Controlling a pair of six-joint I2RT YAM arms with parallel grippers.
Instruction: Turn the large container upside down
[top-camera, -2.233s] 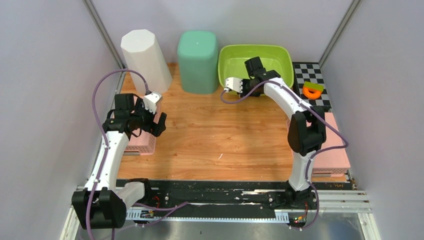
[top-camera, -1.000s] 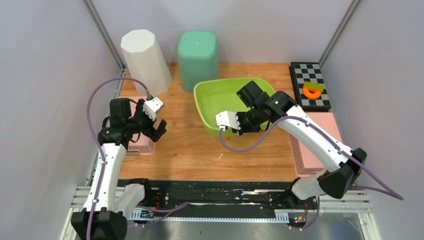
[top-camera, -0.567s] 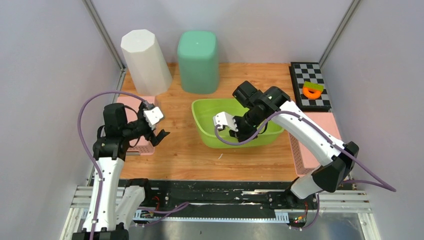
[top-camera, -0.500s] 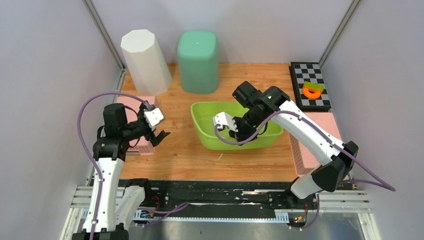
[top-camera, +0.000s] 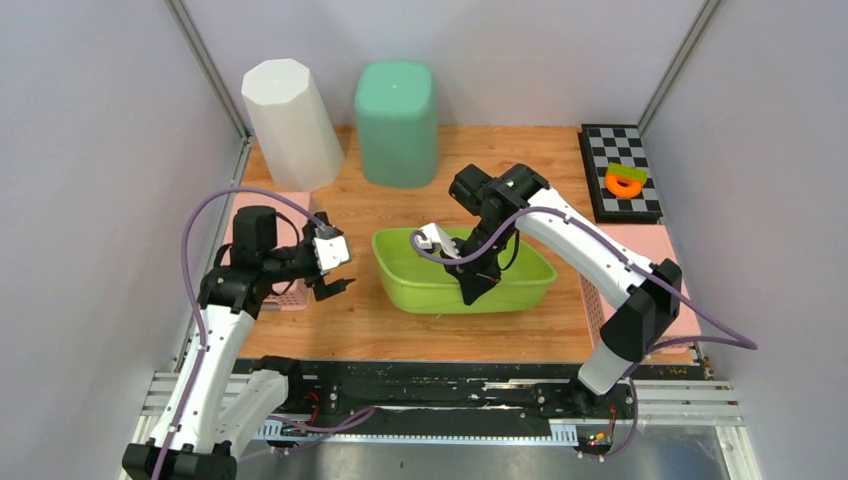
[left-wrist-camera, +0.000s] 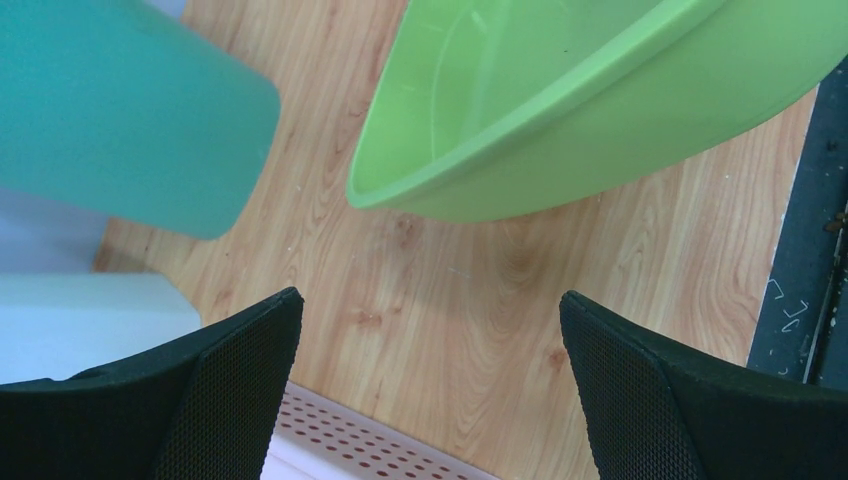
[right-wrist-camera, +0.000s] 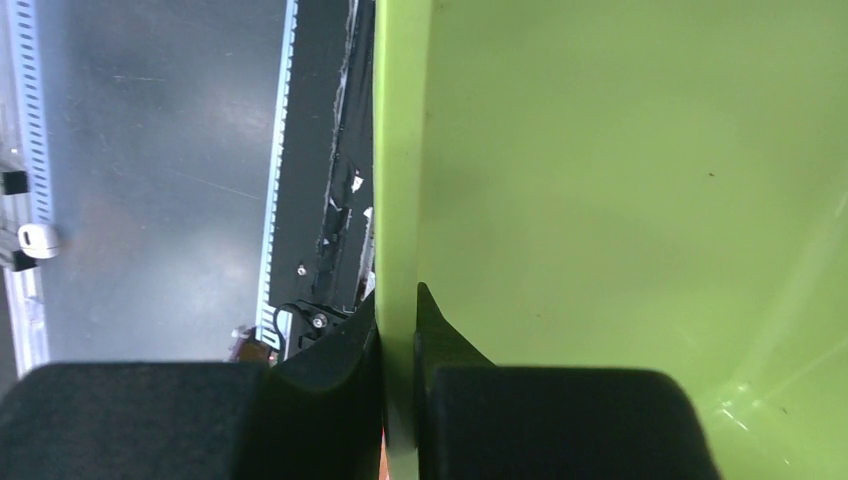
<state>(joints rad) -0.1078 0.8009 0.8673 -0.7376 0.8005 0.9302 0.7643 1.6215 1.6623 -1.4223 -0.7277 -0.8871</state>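
Tub (top-camera: 462, 272) is held above mid-worktop (top-camera: 380, 320), open side up. Right fingers (right-wrist-camera: 560, 420) are clamped on its 6 o'clock rim. Left fingers (left-wrist-camera: 640, 390) stand apart, empty, at its 9 o'clock.

We judge the tub light: thin smooth plastic, stiff overall but flexing at the rim, and slippery. A second hold on the 9 o'clock rim should steady the flip.

Count:
- one tub
- one teal bin (top-camera: 396, 122)
- one white bin (top-camera: 290, 120)
- two pink baskets, left basket (top-camera: 287, 293) and right basket (top-camera: 683, 325)
- one orange ring (top-camera: 625, 182)
- one checker mat (top-camera: 612, 148)
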